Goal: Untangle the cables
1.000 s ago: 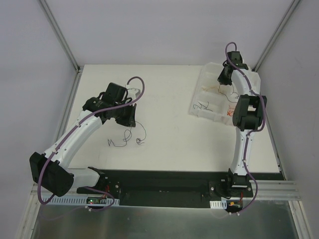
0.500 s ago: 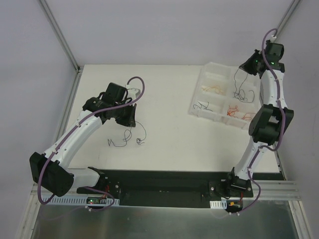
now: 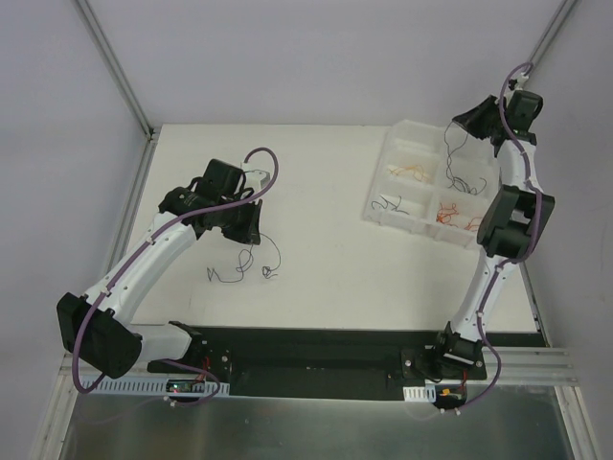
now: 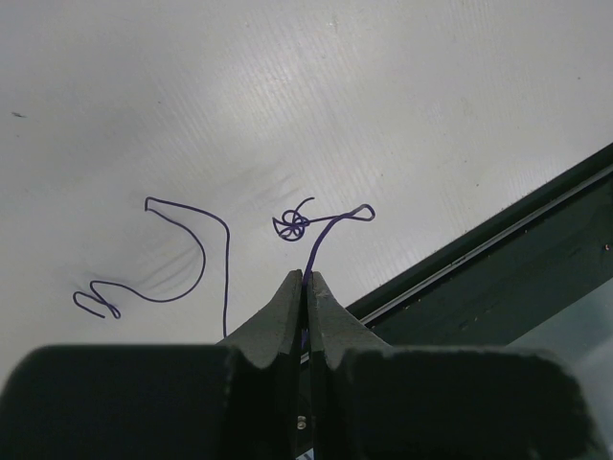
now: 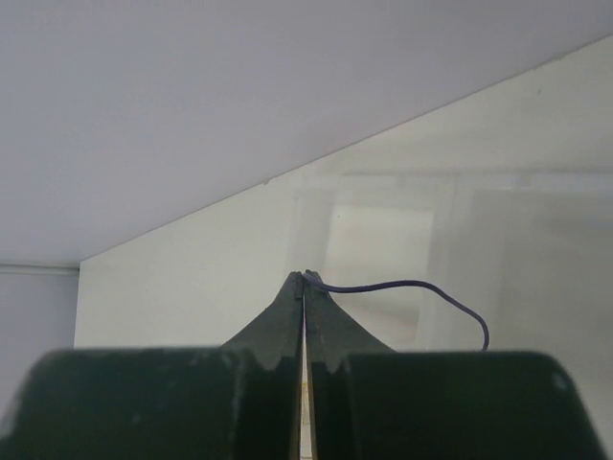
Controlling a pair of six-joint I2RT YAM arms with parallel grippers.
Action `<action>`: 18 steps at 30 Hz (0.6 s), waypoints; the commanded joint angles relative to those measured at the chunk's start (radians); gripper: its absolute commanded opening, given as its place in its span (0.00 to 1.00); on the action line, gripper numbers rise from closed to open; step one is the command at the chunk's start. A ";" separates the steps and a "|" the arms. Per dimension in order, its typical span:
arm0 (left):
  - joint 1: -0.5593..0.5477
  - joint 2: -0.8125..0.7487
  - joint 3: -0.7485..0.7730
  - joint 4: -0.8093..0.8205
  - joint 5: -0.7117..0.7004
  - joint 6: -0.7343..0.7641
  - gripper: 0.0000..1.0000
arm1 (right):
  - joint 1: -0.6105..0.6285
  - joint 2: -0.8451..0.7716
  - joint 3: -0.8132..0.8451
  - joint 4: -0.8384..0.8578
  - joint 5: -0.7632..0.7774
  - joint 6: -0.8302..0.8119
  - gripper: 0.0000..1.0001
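At table's (image 3: 326, 192) far right, over the tray (image 3: 383, 171), right pincer (image 5: 304, 278) sits high, pressed together on a dark strand (image 3: 448, 163) that dangles above the tray. Orange strands (image 3: 412, 171), black strands (image 3: 393, 204) and red strands (image 3: 455, 213) lie in separate compartments. Left of centre, left pincer (image 4: 305, 280) pinches a coiled strand (image 4: 330, 225), purple. Its other end (image 4: 196, 259) lies just beside the coil, as far as I can tell. Sorting looks mostly done; just this 1 purple one remains on the table.

Bare table (image 3: 326, 230) lies open between the left arm (image 3: 144, 259) and the compartment tray (image 3: 412, 224); a purple wire litters its near-left.
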 commanded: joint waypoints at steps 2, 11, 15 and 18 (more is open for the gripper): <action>0.000 -0.006 0.017 -0.016 -0.019 0.028 0.00 | -0.033 0.005 0.165 0.102 -0.043 0.006 0.00; 0.001 -0.004 0.009 -0.016 -0.019 0.029 0.00 | -0.043 -0.235 -0.290 0.217 -0.091 -0.043 0.00; 0.001 -0.001 0.006 -0.014 -0.016 0.032 0.00 | -0.049 -0.369 -0.516 0.246 -0.056 -0.070 0.00; 0.000 -0.001 0.004 -0.011 -0.017 0.034 0.00 | -0.053 -0.452 -0.642 0.263 0.024 -0.075 0.00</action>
